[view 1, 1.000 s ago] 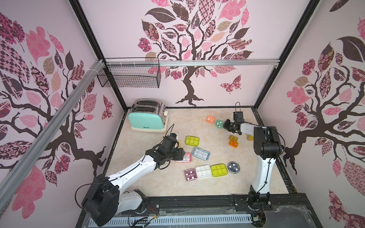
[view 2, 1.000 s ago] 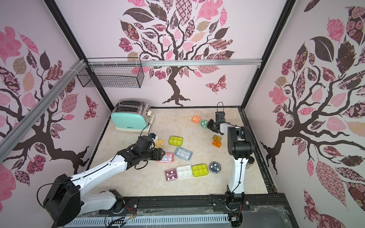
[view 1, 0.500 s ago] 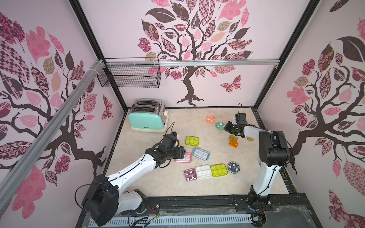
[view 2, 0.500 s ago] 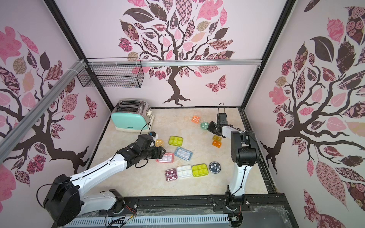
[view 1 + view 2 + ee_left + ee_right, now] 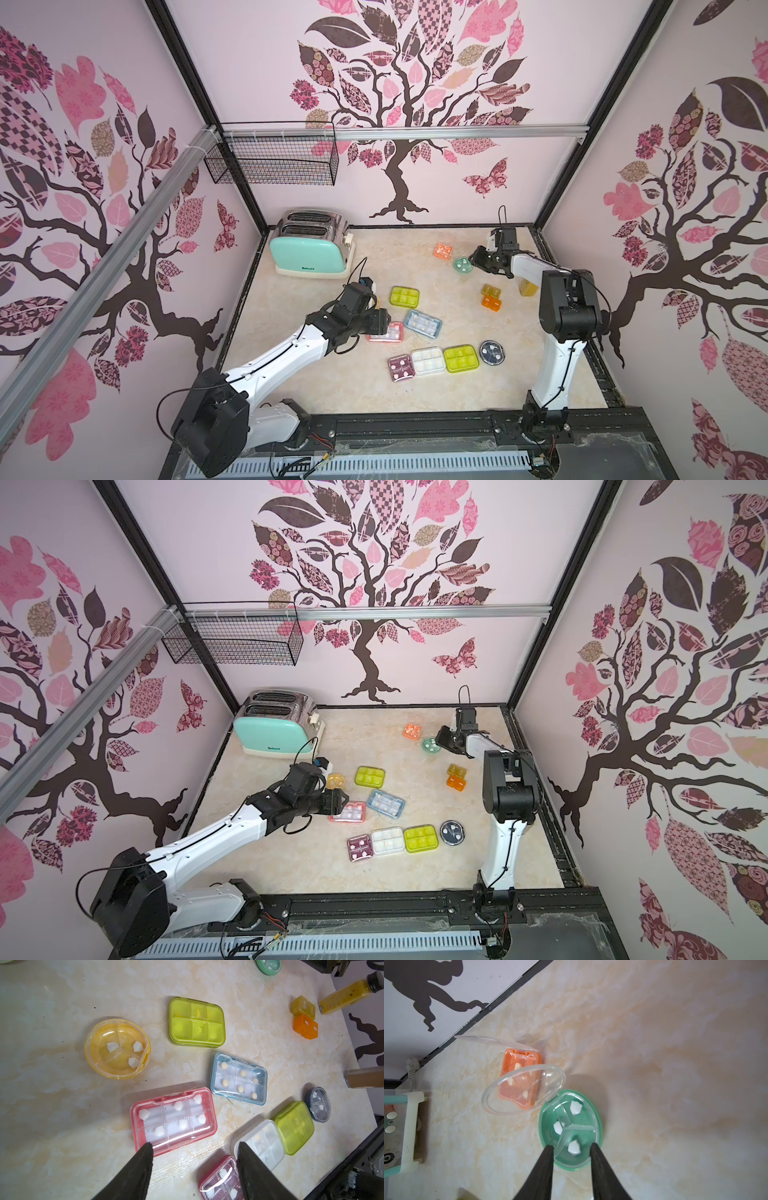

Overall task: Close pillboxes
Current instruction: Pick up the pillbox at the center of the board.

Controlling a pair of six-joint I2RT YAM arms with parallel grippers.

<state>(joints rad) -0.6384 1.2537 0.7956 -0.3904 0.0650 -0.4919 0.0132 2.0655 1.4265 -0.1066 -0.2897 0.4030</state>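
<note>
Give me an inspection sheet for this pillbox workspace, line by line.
Surface: marbled tabletop, few dark specks.
Job's things: mint round pillbox and orange square pillbox lids open; pink pillbox and blue pillbox lids down.
Clutter: toaster, amber bottle.
Grippers: left gripper open over the pink pillbox's edge; right gripper open at the mint round pillbox's rim.
Cables: black cable loop above right wrist.
Surroundings: wire basket on tree-pattern wall.
</note>
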